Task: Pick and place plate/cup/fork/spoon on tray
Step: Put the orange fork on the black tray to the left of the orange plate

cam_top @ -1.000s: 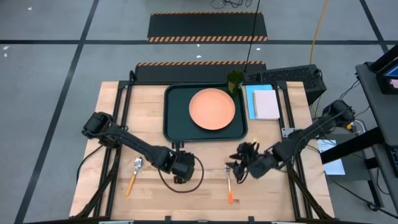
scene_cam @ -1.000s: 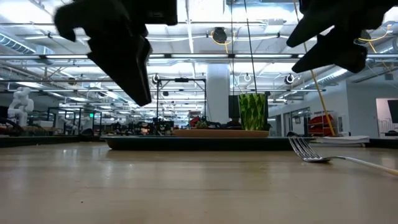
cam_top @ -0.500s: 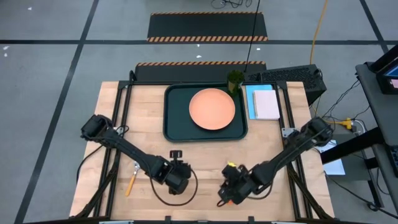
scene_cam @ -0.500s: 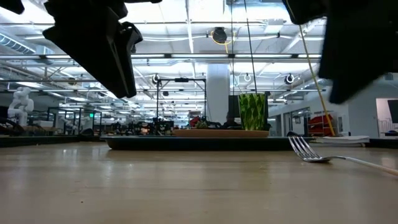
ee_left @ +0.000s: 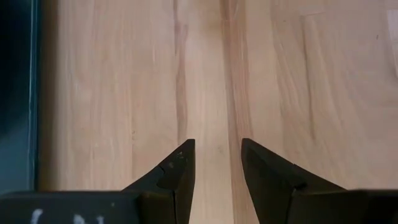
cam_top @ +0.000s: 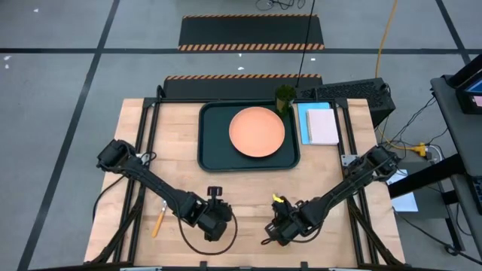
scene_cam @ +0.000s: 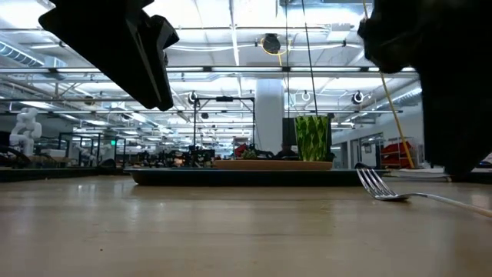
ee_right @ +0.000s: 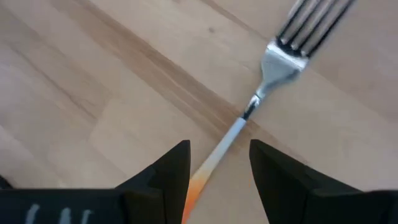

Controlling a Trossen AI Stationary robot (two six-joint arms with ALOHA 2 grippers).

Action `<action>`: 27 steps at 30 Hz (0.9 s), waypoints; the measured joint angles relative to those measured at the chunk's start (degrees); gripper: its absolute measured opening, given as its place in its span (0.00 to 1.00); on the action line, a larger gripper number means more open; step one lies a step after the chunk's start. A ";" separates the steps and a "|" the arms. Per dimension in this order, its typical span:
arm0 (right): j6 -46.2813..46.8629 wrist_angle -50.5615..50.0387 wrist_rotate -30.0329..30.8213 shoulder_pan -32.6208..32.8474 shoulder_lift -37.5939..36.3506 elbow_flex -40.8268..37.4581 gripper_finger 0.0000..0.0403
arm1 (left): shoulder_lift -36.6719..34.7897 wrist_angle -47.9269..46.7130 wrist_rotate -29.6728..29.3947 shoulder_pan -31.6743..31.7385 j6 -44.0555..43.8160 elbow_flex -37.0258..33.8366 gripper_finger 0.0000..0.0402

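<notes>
- Dark green-black rectangular tray [cam_top: 211,135] holds the round salmon-orange plate [cam_top: 257,132]; translucent green cup [cam_top: 285,96] at its far corner.
- Right gripper [ee_right: 214,165], fingers apart, straddles the orange-handled silver fork [ee_right: 273,68].
- Left gripper [ee_left: 214,163] open over bare wood.

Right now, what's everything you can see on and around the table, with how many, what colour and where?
tray: one, dark green-black, far middle of the table
plate: one, salmon-orange, on the tray
cup: one, dark green, at the tray's far right corner
notepad: one, pink and blue, right of the tray
fork: one, silver head, orange handle, near edge under the right gripper
spoon: one, orange handle showing, near left, bowl hidden by the left arm
table: one, light wood
left gripper: open, over bare wood
right gripper: open, straddling the fork's handle
</notes>
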 joint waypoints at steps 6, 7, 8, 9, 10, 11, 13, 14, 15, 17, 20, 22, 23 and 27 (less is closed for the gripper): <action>-0.66 3.35 -0.02 -1.46 0.02 -3.59 0.39 | 0.00 0.10 0.00 0.03 0.31 0.00 0.33; -1.33 4.50 -0.07 -1.70 0.02 -4.33 0.39 | 0.00 0.18 0.00 0.09 0.44 0.00 0.33; -1.73 5.84 -0.11 -1.91 0.04 -5.07 0.39 | 0.00 0.22 0.00 0.09 0.50 0.00 0.33; -2.08 7.28 -0.13 -2.15 0.04 -5.83 0.39 | 0.00 0.20 0.00 0.13 0.56 0.00 0.33; -2.26 8.59 -0.25 -2.36 0.01 -6.52 0.39 | 0.00 0.20 0.00 0.18 0.71 0.00 0.33; -2.32 9.42 -0.36 -2.55 -0.13 -7.13 0.39 | 0.00 0.22 -0.01 0.17 1.00 0.00 0.33; -2.28 9.89 -1.00 -2.76 -0.25 -7.79 0.39 | 0.00 0.23 -0.01 0.17 1.33 0.00 0.33; -2.26 9.64 -1.34 -2.90 -0.29 -8.01 0.39 | 0.00 0.24 -0.02 0.17 1.55 0.00 0.33; -2.26 9.02 -1.38 -2.97 -0.31 -8.05 0.39 | 0.00 0.22 -0.02 0.17 1.58 0.00 0.33; -2.30 8.13 -1.16 -3.06 -0.31 -8.05 0.39 | 0.00 0.24 -0.02 0.17 1.95 0.00 0.33; -2.31 7.05 -1.28 -3.56 -0.27 -8.05 0.37 | 0.00 0.29 -0.02 0.53 3.14 0.00 0.33; -3.09 6.43 -1.61 -4.15 -0.22 -8.05 0.34 | 0.00 0.30 -0.02 1.02 3.65 0.00 0.33; -3.69 6.25 -1.76 -4.47 -0.22 -8.07 0.33 | 0.00 0.29 -0.02 1.34 3.92 0.00 0.33; -7.14 5.69 -2.90 -6.11 -0.17 -8.11 0.23 | 0.00 0.26 -0.04 2.69 4.99 0.00 0.33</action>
